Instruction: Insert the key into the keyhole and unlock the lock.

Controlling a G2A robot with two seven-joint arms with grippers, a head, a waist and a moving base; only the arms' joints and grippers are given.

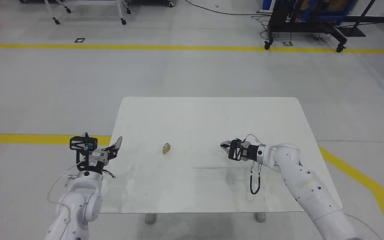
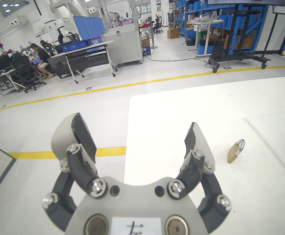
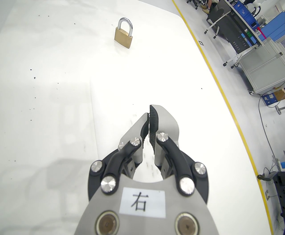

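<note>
At the left edge of the smooth white counter [image 1: 210, 114], the left gripper [image 2: 135, 124] is being held with its two ribbed black fingers [image 2: 83, 133] spread wide, empty. Near the middle, one brass padlock [image 1: 166, 147] with a curved steel shackle is being borne by the counter. Rightward, the right gripper [image 3: 148, 114] is being held with its fingers pressed together at the tips

The padlock [image 3: 123, 36] has a brass-coloured metal body with a dull satin finish and a bright, polished steel shackle [image 3: 125, 21]. The table [image 3: 55, 55] top is white, smooth and matt, flecked with small dark specks. The left gripper [image 2: 135, 124] and right gripper [image 3: 149, 111] have matt grey finger shells [image 3: 169, 124], black ribbed rubbery pads [image 2: 84, 135] and shiny metal screw heads [image 3: 108, 184].
</note>
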